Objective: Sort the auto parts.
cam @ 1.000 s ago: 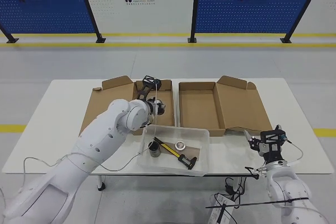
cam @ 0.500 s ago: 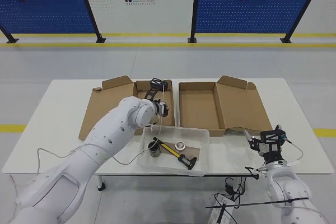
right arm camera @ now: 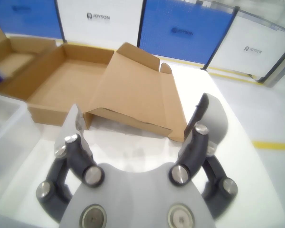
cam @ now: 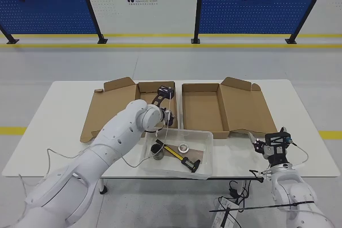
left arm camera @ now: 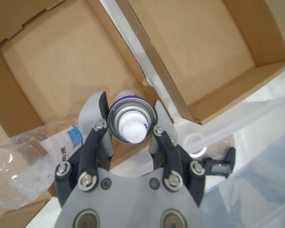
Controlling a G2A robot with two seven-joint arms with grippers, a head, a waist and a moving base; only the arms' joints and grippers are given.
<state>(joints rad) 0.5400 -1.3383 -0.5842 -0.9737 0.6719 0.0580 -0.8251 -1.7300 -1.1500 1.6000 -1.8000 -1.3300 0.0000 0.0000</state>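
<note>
Looking down from the top view, the left gripper (cam: pixel 166 93) hangs over the left cardboard box (cam: pixel 111 114), close to the wall facing the right cardboard box (cam: pixel 208 114). The clear bin (cam: pixel 208 138) holds a dark cylinder (cam: pixel 157 151), a white ring (cam: pixel 183 147) and a yellow-and-black caliper (cam: pixel 191 164). The right gripper (cam: pixel 268 142) sits over the table (cam: pixel 57 125) near its right end.

From the left wrist view, the fingers pinch a spray can (left arm camera: pixel 130 124) from both sides, above the left box. A plastic bottle (left arm camera: pixel 23 157) lies in that box, cut off at the frame edge. The bin wall partly hides the caliper.

From the right wrist view, the right gripper's fingers are spread with nothing between them. A blue blur at the edge is too smeared to identify.
</note>
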